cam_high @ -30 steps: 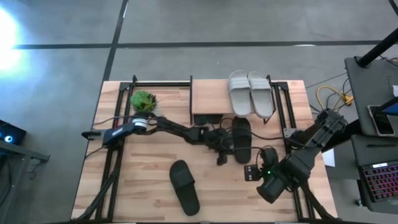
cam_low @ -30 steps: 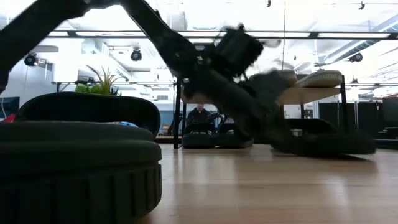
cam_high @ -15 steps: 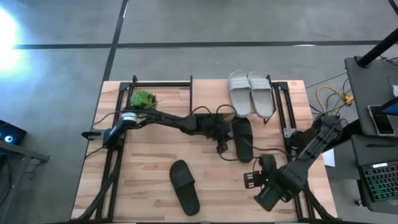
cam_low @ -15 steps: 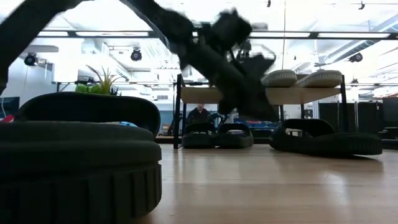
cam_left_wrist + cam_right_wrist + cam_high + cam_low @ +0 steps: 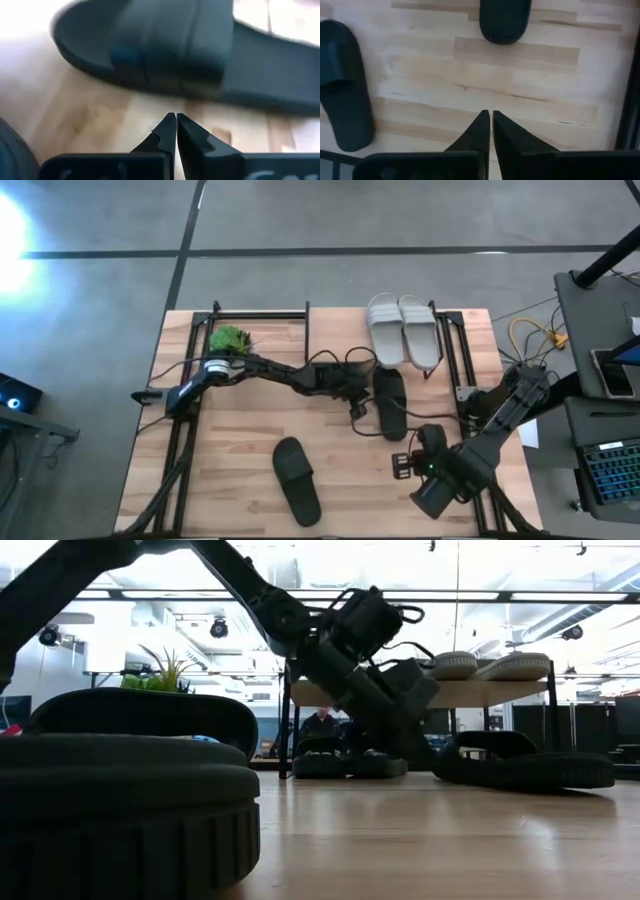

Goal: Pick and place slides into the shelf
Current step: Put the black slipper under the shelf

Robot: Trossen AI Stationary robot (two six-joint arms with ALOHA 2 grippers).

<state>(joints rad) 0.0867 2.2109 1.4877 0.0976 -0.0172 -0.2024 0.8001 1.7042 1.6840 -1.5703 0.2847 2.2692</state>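
Note:
Two light grey slides (image 5: 403, 330) lie on top of the shelf (image 5: 335, 335), and two black slides (image 5: 348, 762) stand beneath it. One black slide (image 5: 390, 402) lies on the table just in front of the shelf. My left gripper (image 5: 176, 116) is shut and points at that slide's side with bare wood between them, at the slide's left (image 5: 362, 418). Another black slide (image 5: 297, 480) lies near the front edge. My right gripper (image 5: 487, 116) is shut and points down above bare table at the front right (image 5: 402, 467).
A small green plant (image 5: 230, 340) stands at the far left by the black frame rails (image 5: 190, 380). Cables (image 5: 335, 360) run along my left arm. A desk with a laptop (image 5: 610, 470) stands off the table's right edge. Open wood lies between the two loose black slides.
My left arm has swung a little toward the table's far edge beside the black slide, with its shut gripper rising and tipping on the way. The slide has shifted a little.

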